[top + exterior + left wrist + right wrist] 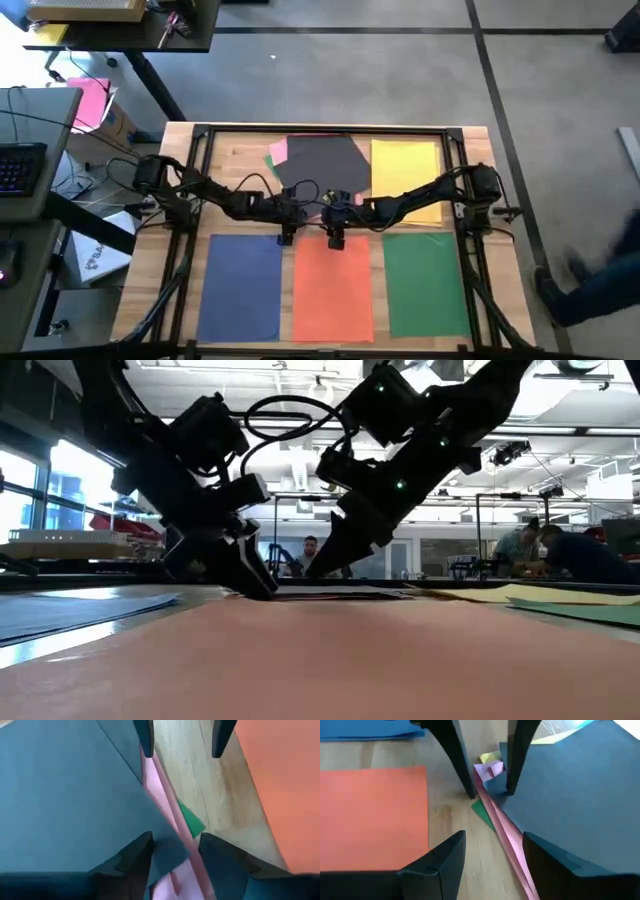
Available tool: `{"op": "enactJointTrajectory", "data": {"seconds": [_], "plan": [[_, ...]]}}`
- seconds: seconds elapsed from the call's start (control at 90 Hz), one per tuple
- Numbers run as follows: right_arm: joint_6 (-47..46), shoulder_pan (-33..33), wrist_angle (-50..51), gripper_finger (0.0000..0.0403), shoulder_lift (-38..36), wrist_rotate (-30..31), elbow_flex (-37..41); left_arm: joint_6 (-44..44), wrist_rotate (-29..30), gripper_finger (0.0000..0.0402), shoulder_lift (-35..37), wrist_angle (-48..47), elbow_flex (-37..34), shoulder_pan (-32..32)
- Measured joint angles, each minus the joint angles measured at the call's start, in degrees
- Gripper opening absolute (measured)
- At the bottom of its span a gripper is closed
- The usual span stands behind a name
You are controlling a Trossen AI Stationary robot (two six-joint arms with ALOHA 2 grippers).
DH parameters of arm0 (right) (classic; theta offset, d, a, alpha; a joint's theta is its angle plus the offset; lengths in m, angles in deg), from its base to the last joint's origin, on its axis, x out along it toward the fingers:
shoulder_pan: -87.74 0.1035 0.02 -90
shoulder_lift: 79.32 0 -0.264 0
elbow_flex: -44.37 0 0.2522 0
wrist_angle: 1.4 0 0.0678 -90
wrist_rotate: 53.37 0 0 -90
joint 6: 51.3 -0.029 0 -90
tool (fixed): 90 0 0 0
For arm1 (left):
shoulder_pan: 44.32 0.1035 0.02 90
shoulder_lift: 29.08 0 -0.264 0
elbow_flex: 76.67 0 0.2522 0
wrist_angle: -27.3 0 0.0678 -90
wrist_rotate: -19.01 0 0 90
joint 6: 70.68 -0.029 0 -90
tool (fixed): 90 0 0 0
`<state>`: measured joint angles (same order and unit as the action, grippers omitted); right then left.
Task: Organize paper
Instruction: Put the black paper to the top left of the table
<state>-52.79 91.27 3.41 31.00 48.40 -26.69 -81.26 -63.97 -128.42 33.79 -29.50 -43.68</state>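
Both arms reach in from the table's sides and meet near its middle. The left gripper (287, 236) and the right gripper (336, 238) hang close together, tips down at the wood, at the near edge of the grey sheet (318, 165).

The left gripper's fingers (131, 862) stand apart, and the grey sheet's corner, with the pink sheet (162, 800) under it, lies between them. Whether the tips touch the paper is hard to tell. The right gripper's fingers (440, 860) are also apart, with the pink strip and bare table (455, 820) in the gap. Facing each gripper across that same corner are the other arm's two dark fingertips.

A small green corner (482, 812) peeks out beside the pink edge. Behind both grippers the grey sheet lies askew over the pink one, and the yellow sheet (405, 165) lies beyond the right gripper. In front of them run three flat sheets: blue (242, 285) by the left gripper, orange (335, 290) just before the right gripper, and the green sheet (425, 285) off to the right.
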Motion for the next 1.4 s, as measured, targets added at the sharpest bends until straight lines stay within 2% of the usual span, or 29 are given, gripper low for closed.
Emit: {"op": "enactJointTrajectory", "data": {"seconds": [0.156,0.222,0.367,0.556,0.8,0.978,1.133,1.2,1.333,1.4], "plan": [[0.4,0.0,0.0,0.0184,0.0,0.0,0.0,0.5,-0.9,0.0029,0.5,-0.5,0.0,-0.5],[0.4,0.0,0.0,0.0184,0.0,0.0,0.0,1.0,-1.0,0.0008,0.9,-0.9,-0.1,-0.5],[0.7,0.0,0.0,0.0184,0.0,-0.3,0.0,1.2,1.9,0.0006,3.0,-2.3,-0.3,-1.4],[6.3,0.0,-0.1,0.0184,0.0,-0.3,0.0,1.1,5.1,0.0,7.9,-3.5,-0.3,-2.8],[12.5,-0.3,-5.2,0.0184,0.0,3.0,0.0,2.9,5.5,0.0,12.1,-4.0,-0.3,-4.2],[17.1,-0.9,-7.8,0.0176,0.0,2.2,0.0,4.6,5.5,0.0,14.1,-3.5,-0.3,-6.4],[18.7,-1.7,-8.0,0.014,0.0,1.2,0.0,5.4,5.6,0.0,16.1,-2.1,-0.3,-8.0],[19.5,-1.7,-8.1,0.011,0.0,1.2,0.0,5.5,5.8,0.0,16.9,-1.3,-0.3,-8.6],[19.6,-1.5,-8.1,0.0024,0.0,1.2,0.0,4.9,8.0,0.0,19.3,0.4,-0.3,-9.7],[19.6,-0.8,-8.4,0.0009,0.0,2.7,0.0,3.6,9.8,0.0002,20.6,-0.2,-0.3,-10.4]]}}
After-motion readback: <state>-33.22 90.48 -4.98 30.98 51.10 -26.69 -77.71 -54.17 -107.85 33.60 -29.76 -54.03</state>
